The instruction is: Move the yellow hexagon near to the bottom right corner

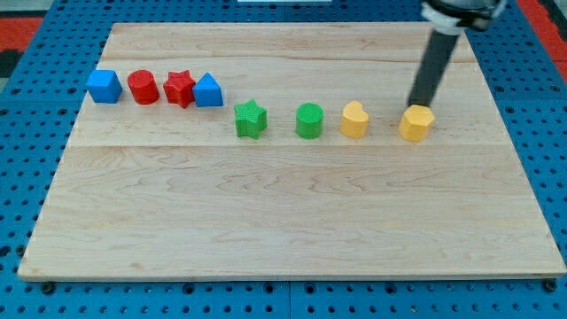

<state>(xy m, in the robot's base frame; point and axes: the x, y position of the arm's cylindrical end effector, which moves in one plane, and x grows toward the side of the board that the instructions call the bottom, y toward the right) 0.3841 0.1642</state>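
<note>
My tip [416, 105], the lower end of the straight dark rod, sits at the upper edge of the yellow hexagonal plastic block [415, 123], at about its 12 o'clock, touching it or very nearly so. The rod slants up toward 1 o'clock and runs out of the view's top. There are no fingers on this arm, so nothing is held; the rod only meets the block from behind.

The yellow hexagon lies on the pale wooden plank surface [292, 221] in the view's right half, at about 2 o'clock from the board's centre, well apart from the bottom right corner. At its 9 o'clock, near but apart, stands a second yellow block with a rounded, heart-like top [354, 120]. Further along at 9 o'clock come a green cylinder with a ribbed top [309, 120] and then a green star-shaped block [251, 119], each apart from its neighbour.

Toward 10 o'clock from the green star a tighter row runs along the view's upper left: a blue block with a peaked top [208, 90], touching or just beside a red star [180, 89], then a red cylinder [142, 87], then a blue cube [104, 86] at the far left. The board rests on a blue perforated base [549, 133].
</note>
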